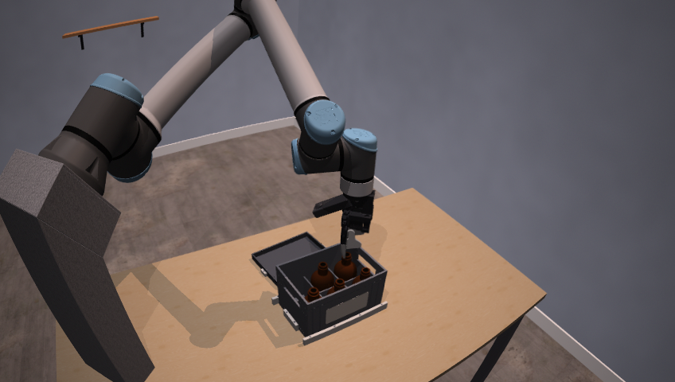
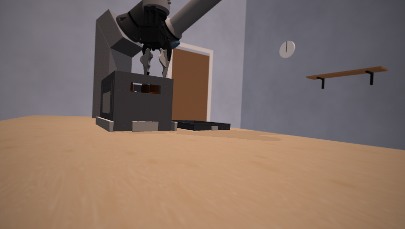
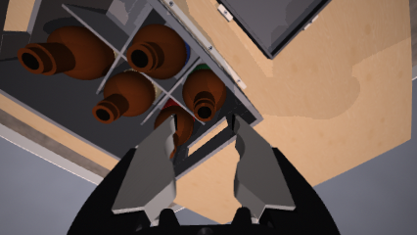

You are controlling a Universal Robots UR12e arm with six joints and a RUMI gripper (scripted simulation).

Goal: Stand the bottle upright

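Note:
The dark grey crate (image 1: 316,316) (image 2: 142,110) (image 3: 100,124) holds five upright brown bottles. The back right bottle (image 1: 345,270) (image 3: 205,89) stands in the corner cell nearest my gripper. The back middle bottle (image 1: 321,280) (image 3: 163,46) is beside it. The front row has a left bottle (image 1: 313,294) (image 3: 87,53), a middle bottle (image 3: 131,93) and a right bottle (image 3: 178,124). I cannot tell which neck differs. My gripper (image 1: 345,255) (image 2: 155,75) (image 3: 205,115) is partly open, nothing between its jaws, just above the back right bottle's mouth. The dark tray (image 1: 290,255) (image 2: 198,125) (image 3: 281,22) bears nothing visible.
The tray lies low behind the crate, close to its back wall. Light strips (image 1: 345,325) (image 2: 144,126) run along the crate's base. Thin dividers (image 3: 168,93) separate its cells. The crate's walls rise around the bottles, with handle openings in the end walls.

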